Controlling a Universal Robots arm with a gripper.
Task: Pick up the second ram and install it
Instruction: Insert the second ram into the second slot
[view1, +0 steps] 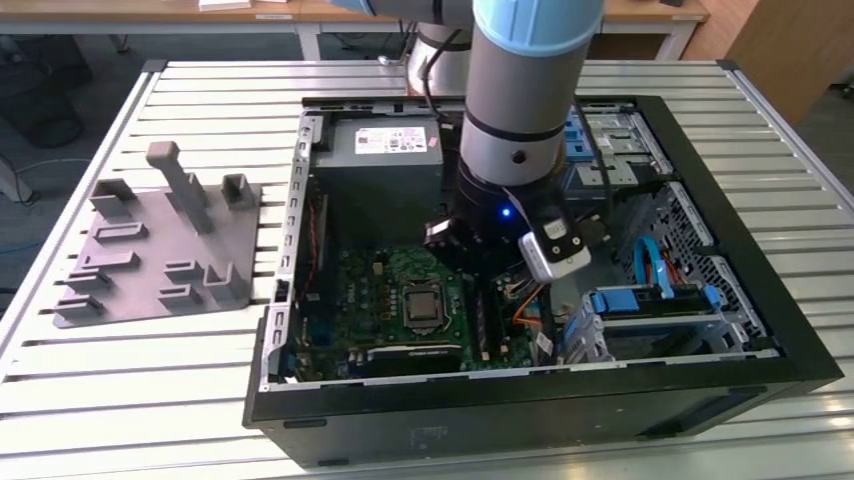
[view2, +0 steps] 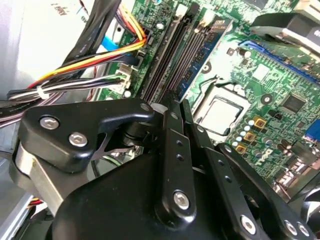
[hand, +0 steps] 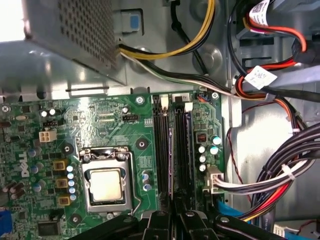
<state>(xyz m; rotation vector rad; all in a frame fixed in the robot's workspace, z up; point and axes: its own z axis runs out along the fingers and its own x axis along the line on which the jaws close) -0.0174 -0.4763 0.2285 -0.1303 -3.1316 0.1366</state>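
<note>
slatted table (view1: 160, 400): computer case (view1: 534, 412), holder plate (view1: 140, 255)

— Where does the exterior view sit?
— High on the near side of the table (view1: 134, 400) and well back. It tilts down into the open computer case (view1: 534, 410), with the arm (view1: 527, 90) mid-frame.
— And the wrist cameras?
— Both ride close over the motherboard (hand: 30, 125). The first wrist view faces almost straight down. The second wrist view looks slantwise past the gripper (view2: 174, 102) along the memory slots (view2: 167, 60).
— What do they share?
— All three show the processor socket (view1: 424, 305), and both wrist views show the slots.
</note>
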